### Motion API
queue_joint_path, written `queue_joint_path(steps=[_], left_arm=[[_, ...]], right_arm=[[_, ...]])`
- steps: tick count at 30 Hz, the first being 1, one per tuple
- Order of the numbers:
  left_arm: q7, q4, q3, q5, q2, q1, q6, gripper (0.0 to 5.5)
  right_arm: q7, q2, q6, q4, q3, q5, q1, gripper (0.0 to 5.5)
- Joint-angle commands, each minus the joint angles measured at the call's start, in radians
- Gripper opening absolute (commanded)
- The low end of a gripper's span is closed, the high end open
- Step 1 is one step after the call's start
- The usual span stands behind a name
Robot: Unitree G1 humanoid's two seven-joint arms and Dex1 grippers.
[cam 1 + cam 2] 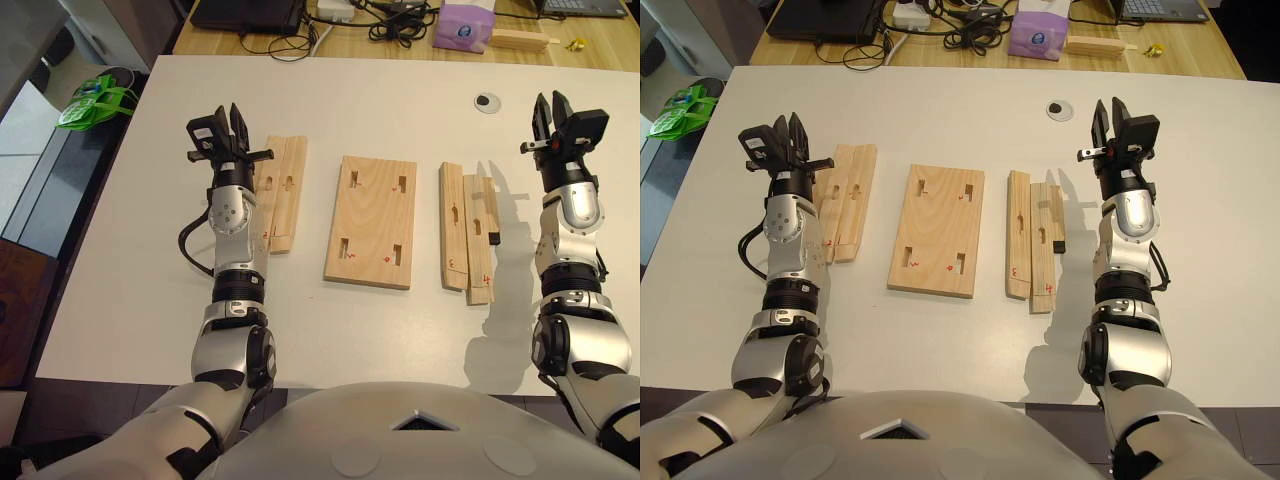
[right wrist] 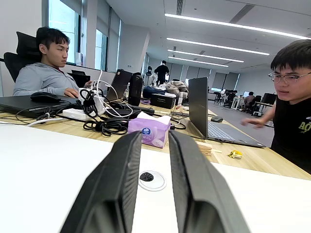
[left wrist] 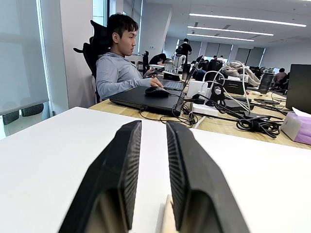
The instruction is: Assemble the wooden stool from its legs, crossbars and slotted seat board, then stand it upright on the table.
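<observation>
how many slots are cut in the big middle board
4, all in the seat board, one near each corner: far left slot, far right slot, near left slot, near right slot. The board lies fully in view, so none is hidden.

An open-plan office is suggested by long ceiling light strips (image 2: 218, 47), wooden desks (image 2: 252, 162) laden with laptops (image 2: 198, 107) and cables (image 2: 102, 126), an office chair (image 3: 92, 48), and seemingly further workstations (image 2: 238, 99) behind.

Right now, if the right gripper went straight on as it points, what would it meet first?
Likely the purple tissue box on the far desk, framed between the right gripper's jaws; the white table before it looks free. Depth is unclear.
</observation>
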Motion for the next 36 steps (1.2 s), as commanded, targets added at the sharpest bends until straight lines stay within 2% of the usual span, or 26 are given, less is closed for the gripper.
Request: queue_joint_path(steps=[1, 6, 9, 12, 15, 20, 23, 27, 33, 36], left_arm=[[-0.035, -0.033, -0.007, -0.015, 0.02, -0.015, 0.033, 1.28], [-0.074, -0.129, -0.032, -0.002, 0.051, 0.011, 0.11, 2.02], [-0.092, -0.253, -0.042, 0.025, 0.123, 0.089, 0.267, 2.51], [-0.125, -0.357, -0.031, 0.031, 0.198, 0.168, 0.416, 2.51], [-0.138, -0.4, 0.009, -0.008, 0.22, 0.203, 0.469, 2.51], [-0.175, -0.484, 0.133, -0.252, 0.089, 0.177, 0.365, 2.51], [-0.196, -0.501, 0.104, -0.252, 0.053, 0.202, 0.304, 2.51], [-0.192, -0.493, 0.086, -0.247, 0.046, 0.214, 0.325, 2.51], [-0.228, -0.523, 0.079, -0.269, 0.06, 0.225, 0.35, 2.51], [-0.221, -0.518, 0.053, -0.198, 0.09, 0.237, 0.345, 2.51]], right_arm=[[-0.018, 0.009, -0.007, -0.03, -0.011, 0.011, 0.033, 1.04], [-0.034, 0.015, -0.003, -0.059, -0.012, 0.013, 0.059, 1.04], [-0.038, 0.012, 0.0, -0.071, -0.016, 0.015, 0.07, 1.04], [-0.041, 0.011, 0.002, -0.081, -0.018, 0.017, 0.084, 1.04], [-0.047, 0.013, 0.001, -0.093, -0.022, 0.017, 0.097, 1.04], [-0.043, 0.01, 0.01, -0.1, -0.023, 0.019, 0.091, 1.04], [-0.037, 0.003, 0.013, -0.092, -0.024, 0.021, 0.078, 1.04], [-0.036, -0.002, 0.014, -0.09, -0.025, 0.024, 0.076, 1.04], [-0.036, 0.004, 0.015, -0.095, -0.021, 0.024, 0.078, 1.04], [-0.027, -0.005, 0.02, -0.095, -0.022, 0.027, 0.077, 1.04]])
